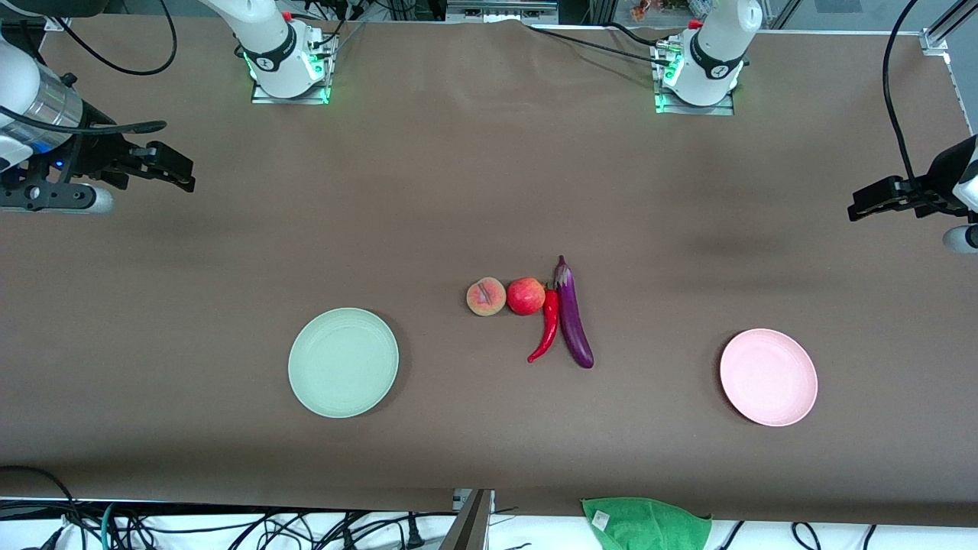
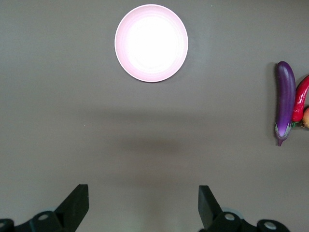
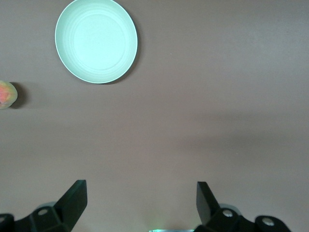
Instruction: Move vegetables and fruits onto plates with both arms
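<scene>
A peach (image 1: pixel 486 296), a round red fruit (image 1: pixel 526 296), a red chili (image 1: pixel 547 326) and a purple eggplant (image 1: pixel 574 315) lie side by side, touching, at the table's middle. The mint green plate (image 1: pixel 343 362) lies toward the right arm's end, the pink plate (image 1: pixel 768 376) toward the left arm's end; both are empty. My right gripper (image 1: pixel 177 169) is open and empty, up in the air at its end of the table. My left gripper (image 1: pixel 867 205) is open and empty at the other end. The left wrist view shows the pink plate (image 2: pixel 151 42), eggplant (image 2: pixel 285 101) and chili (image 2: pixel 301 96). The right wrist view shows the green plate (image 3: pixel 96 40) and peach (image 3: pixel 6 94).
A green cloth (image 1: pixel 646 523) hangs at the table's edge nearest the front camera. Cables lie along that edge and by the arm bases (image 1: pixel 290 69). The brown tabletop (image 1: pixel 458 191) is bare between the bases and the fruit.
</scene>
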Motion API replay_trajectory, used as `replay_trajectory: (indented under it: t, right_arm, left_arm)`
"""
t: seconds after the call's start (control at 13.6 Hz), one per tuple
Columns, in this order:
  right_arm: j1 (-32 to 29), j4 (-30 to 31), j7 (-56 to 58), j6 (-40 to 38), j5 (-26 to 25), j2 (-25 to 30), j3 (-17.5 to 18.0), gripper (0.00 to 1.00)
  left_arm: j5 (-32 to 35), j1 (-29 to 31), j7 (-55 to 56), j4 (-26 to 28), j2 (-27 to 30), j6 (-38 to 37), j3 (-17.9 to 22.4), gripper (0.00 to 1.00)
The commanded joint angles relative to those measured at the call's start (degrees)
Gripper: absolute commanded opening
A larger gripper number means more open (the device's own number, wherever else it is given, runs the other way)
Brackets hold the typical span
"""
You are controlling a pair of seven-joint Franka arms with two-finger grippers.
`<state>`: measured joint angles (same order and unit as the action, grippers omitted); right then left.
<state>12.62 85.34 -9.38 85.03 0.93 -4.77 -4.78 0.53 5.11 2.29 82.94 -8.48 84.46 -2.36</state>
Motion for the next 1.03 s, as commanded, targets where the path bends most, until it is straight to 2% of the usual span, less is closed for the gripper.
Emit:
replay_trajectory:
  t: [0.0, 0.96]
  right_arm:
    - [0.21, -0.52, -0.56, -0.83, -0.49, 0.64, 0.21, 1.0]
    - [0.12, -0.44, 0.23, -1.27, -0.23, 0.38, -0.14, 1.0]
  left_arm:
    - [0.79, -0.45, -0.88, -2.0, -0.84, -1.23, 0.16, 1.0]
    - [0.96, -1.15, -0.79, -2.96, -1.46, -1.14, 0.16, 1.0]
